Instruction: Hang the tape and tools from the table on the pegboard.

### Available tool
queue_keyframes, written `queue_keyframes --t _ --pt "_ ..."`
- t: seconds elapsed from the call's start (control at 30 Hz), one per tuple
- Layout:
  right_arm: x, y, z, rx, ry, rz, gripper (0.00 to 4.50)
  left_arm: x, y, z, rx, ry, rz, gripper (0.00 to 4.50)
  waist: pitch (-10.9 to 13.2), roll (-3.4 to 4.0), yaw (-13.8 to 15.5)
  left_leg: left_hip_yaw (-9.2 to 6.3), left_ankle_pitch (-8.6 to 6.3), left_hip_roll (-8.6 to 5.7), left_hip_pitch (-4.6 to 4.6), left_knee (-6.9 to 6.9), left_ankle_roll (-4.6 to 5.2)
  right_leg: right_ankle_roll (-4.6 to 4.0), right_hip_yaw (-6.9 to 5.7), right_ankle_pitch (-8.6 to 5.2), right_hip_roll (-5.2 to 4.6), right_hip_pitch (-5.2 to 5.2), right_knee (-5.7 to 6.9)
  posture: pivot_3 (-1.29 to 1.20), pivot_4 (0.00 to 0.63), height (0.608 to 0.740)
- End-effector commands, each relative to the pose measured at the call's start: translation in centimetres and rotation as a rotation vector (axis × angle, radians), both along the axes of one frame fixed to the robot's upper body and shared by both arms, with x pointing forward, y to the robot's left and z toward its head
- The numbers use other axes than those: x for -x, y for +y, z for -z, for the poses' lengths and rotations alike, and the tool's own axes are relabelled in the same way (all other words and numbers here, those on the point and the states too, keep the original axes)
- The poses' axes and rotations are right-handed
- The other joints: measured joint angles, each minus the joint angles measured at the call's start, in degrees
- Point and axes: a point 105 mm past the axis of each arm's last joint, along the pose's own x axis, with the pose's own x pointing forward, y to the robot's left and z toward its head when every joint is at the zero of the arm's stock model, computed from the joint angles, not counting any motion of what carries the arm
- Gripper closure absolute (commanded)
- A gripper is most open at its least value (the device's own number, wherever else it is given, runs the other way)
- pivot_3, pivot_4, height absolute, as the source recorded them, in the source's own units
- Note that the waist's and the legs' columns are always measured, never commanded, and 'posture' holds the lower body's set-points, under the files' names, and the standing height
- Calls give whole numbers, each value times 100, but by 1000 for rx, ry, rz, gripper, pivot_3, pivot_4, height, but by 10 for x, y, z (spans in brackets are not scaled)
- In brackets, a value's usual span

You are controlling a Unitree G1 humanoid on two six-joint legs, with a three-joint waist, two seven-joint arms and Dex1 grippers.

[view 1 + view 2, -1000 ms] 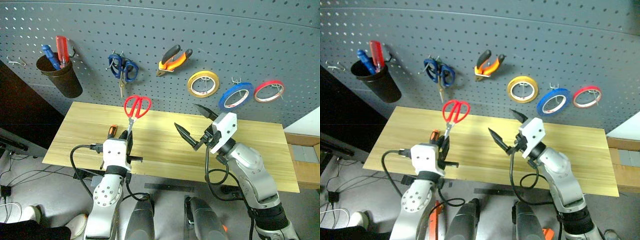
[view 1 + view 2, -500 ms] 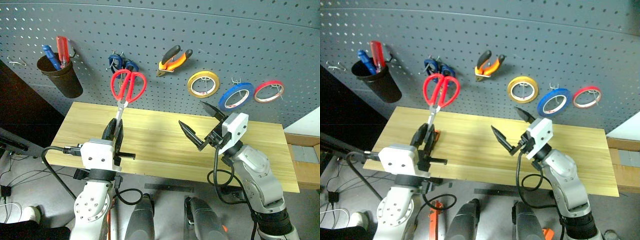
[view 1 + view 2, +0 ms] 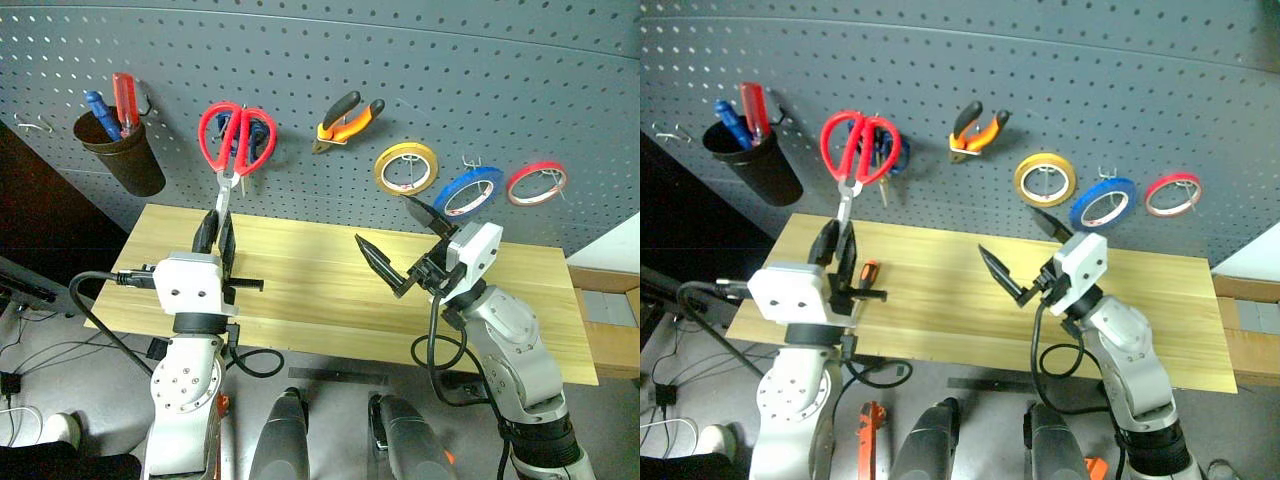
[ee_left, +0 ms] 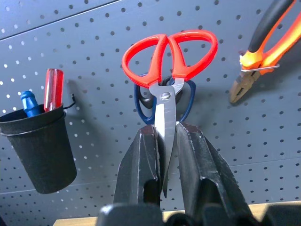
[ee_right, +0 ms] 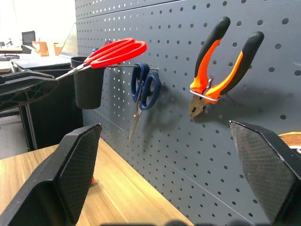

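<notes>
My left gripper (image 3: 218, 228) is shut on the blades of the red-handled scissors (image 3: 236, 140). It holds them upright, handles up, close to the pegboard (image 3: 500, 80) and right in front of the blue-handled scissors (image 4: 186, 101) hanging there. The pliers (image 3: 345, 118) and the blue tape (image 3: 497, 178) hang on the pegboard. The screwdriver (image 3: 868, 270) lies on the table (image 3: 300, 270) beside my left gripper. My right gripper (image 3: 385, 222) hovers open and empty over the table, below the blue tape.
A dark cup (image 3: 125, 150) with a red and a blue handle in it hangs at the pegboard's left. A yellow tape roll (image 3: 381, 170) and a red-pink roll (image 3: 512, 188) hang either side of the blue tape. A bare hook (image 3: 35, 123) sticks out far left.
My left gripper has risen with the red scissors, from just above the table to the level of the blue scissors on the pegboard. The right gripper has hardly moved.
</notes>
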Motion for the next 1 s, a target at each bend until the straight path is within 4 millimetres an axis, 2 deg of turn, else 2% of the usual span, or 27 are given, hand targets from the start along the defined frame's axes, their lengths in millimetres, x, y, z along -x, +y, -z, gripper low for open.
queue_keyframes --t 0.03,0.23,0.67,0.87,1.0 --pt "3 -1 -9 -10 -44 -1 0 3 6 -6 7 -18 -27 4253 0 0 0 0 0 0 0 0 0 0 0 0 0 0 1 149 265 740" --pt "2 -1 -9 -9 -44 2 0 3 10 4 23 33 -37 4253 0 0 -1 0 0 0 0 1 0 0 0 0 0 1 1 150 269 740" --pt "4 0 -10 -14 -39 -1 0 -17 4 34 47 203 -4 4253 -1 -1 -1 -2 0 -1 1 3 0 -1 -1 1 0 2 3 142 275 740" --pt "5 -1 -9 -9 -37 2 0 -15 9 51 42 276 -27 4253 -1 -1 -10 -2 0 0 2 3 0 -1 -1 1 0 2 3 137 275 740" --pt "5 -1 -8 -7 -36 2 0 -17 13 55 51 292 -43 4253 -1 -1 -6 -3 0 0 2 4 1 -1 -2 1 0 2 5 136 273 740"
